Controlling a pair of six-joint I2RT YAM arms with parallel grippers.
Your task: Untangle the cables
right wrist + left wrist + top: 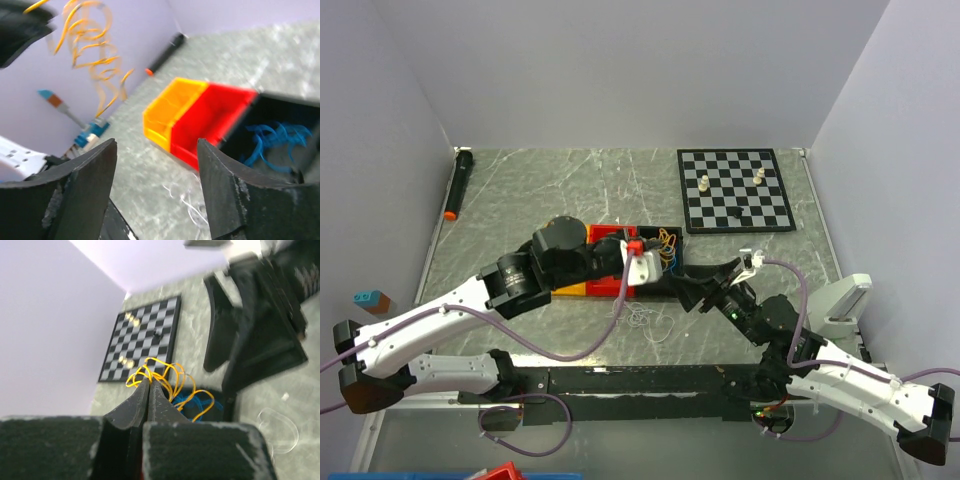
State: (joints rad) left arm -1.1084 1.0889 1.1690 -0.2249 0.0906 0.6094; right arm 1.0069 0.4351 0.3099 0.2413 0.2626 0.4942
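While the left jaws are pinched shut on the yellow-orange cable (667, 240) and hold it up over the black bin (290, 102), the right jaws stand wide apart near that bin and grip nothing. The blue cable (272, 140) lies curled inside the black bin. The white cable (648, 320) lies loose on the tabletop (560, 185), just in front of the bins.

Several things could go wrong from here. In the left wrist view the lowest orange loops hang across the blue ones, and it cannot be told whether they touch or are hooked together. If they are snagged, lifting from here would likely drag the blue cable out or shift the light bin. The left jaws grip the thin wire at their very tips, so it could slip free and drop onto the blue cable. The open right jaws are close to the bin and could knock its wall on an approach.

All three cables are thin, springy wires set in tight curls and loops, so they are prone to catching on one another. The white one is faint against the grey-green marbled tabletop and is probably hard to target. The bins stand in a row, black, then red bin (210, 120), then yellow bin (167, 112). They are boxy, open-topped containers that look like hard, glossy plastic.
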